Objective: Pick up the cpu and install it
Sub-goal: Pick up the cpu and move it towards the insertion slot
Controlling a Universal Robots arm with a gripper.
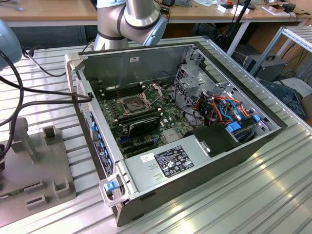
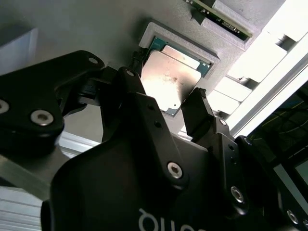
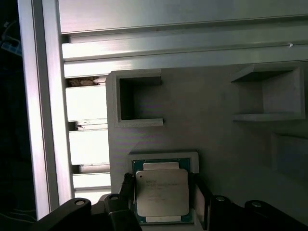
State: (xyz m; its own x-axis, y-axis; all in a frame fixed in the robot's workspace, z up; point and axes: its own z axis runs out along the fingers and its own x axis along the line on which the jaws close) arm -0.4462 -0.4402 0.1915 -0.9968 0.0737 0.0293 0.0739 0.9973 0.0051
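Note:
The cpu is a flat square chip with a dull silver top on a green board. It lies in a shallow square recess of a grey holder block. My gripper hangs right over it, open, with one black finger on one side of the chip and the other finger on the opposite side, both close to its edges. In the exterior view the open computer case shows the motherboard with the socket, its metal frame hinged up.
The holder block sits on the ribbed metal table at the exterior view's left, beside the case. It has raised grey brackets near the recess. A black expansion card and bundled cables lie inside the case.

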